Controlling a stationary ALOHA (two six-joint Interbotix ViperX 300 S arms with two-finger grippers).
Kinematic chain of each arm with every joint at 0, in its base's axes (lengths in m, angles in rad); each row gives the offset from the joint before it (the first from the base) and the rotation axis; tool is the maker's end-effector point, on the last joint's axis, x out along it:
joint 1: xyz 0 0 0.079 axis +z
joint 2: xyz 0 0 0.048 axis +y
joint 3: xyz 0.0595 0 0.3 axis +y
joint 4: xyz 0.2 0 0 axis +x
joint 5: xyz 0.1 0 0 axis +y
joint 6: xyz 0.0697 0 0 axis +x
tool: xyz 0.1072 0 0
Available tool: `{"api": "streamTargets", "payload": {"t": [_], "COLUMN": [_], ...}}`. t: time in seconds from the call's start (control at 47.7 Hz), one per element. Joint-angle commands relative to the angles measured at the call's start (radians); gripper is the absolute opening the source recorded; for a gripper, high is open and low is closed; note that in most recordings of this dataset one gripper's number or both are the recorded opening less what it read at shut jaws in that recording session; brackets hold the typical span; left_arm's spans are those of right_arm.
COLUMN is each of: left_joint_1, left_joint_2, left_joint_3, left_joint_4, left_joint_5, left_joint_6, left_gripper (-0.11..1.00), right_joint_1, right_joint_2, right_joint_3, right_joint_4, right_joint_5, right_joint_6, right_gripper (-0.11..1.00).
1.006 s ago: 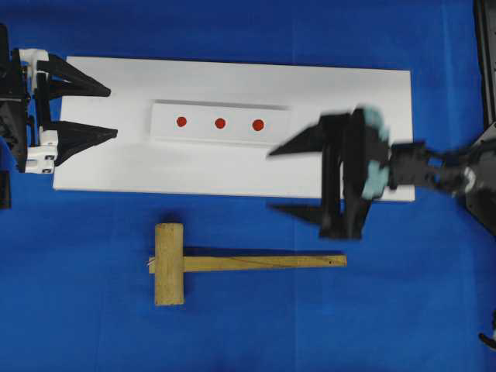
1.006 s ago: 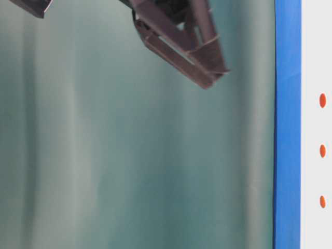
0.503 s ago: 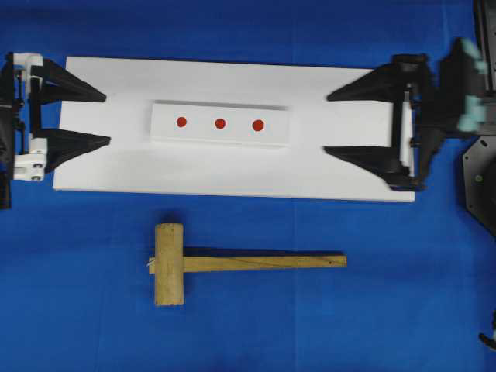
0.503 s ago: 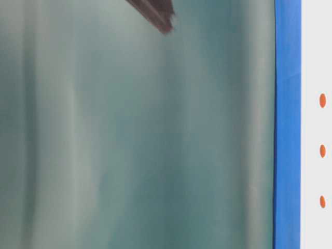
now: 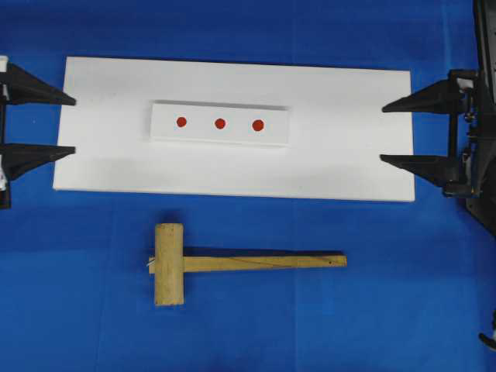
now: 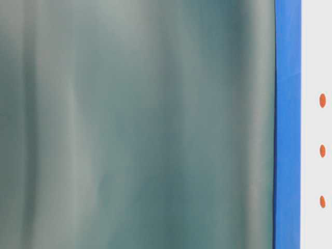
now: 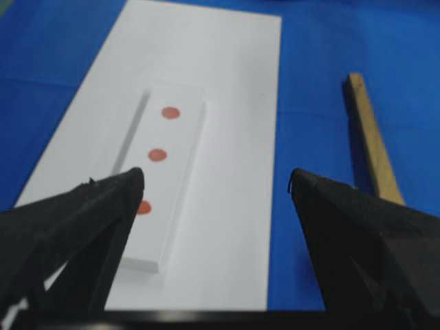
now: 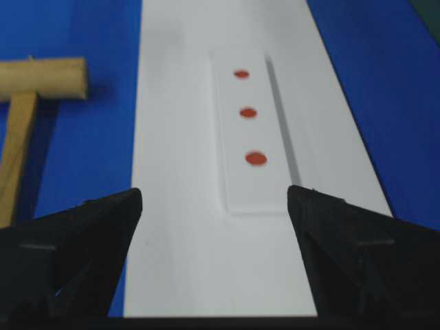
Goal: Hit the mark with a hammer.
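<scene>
On the blue cloth (image 5: pixel 310 325), the hammer (image 5: pixel 186 263) lies well apart from both grippers' open fingers (image 5: pixel 39 91).

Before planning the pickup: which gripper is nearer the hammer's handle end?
Right. The right gripper is above-right of the handle end; the left gripper sits far left.

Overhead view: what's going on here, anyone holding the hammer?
Nobody. The hammer lies untouched on the blue cloth, below the white board with its three red marks. The left gripper and right gripper sit at opposite ends of the board, fingers open and empty.
</scene>
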Motion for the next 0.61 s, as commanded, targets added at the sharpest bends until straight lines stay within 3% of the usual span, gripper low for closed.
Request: {"api": "streamTargets", "payload": {"t": [0.0,0.251,0.587], "left_joint_1": [-0.003,-0.003,-0.005], "left_joint_2": [-0.034,-0.11,-0.112], "left_joint_3": [0.011,0.08,0.109], "left_joint_4": [0.002,0.002,0.002], "left_joint_5": [0.003,0.011,0.003], "left_joint_6": [0.015,0.029,0.034], "left_gripper": [0.84,0.84,0.84], "right_joint_1": [-0.002,0.002,0.02], "right_joint_2": [-0.037,-0.098,-0.095], "right_joint_3": [0.029,0.109,0.11], "right_joint_4": [0.0,0.02,0.021], "right_joint_5": [-0.023,-0.034,-0.038], "right_joint_6": [0.0,0.011,0.011], "right_gripper": [0.74,0.74,0.74]}}
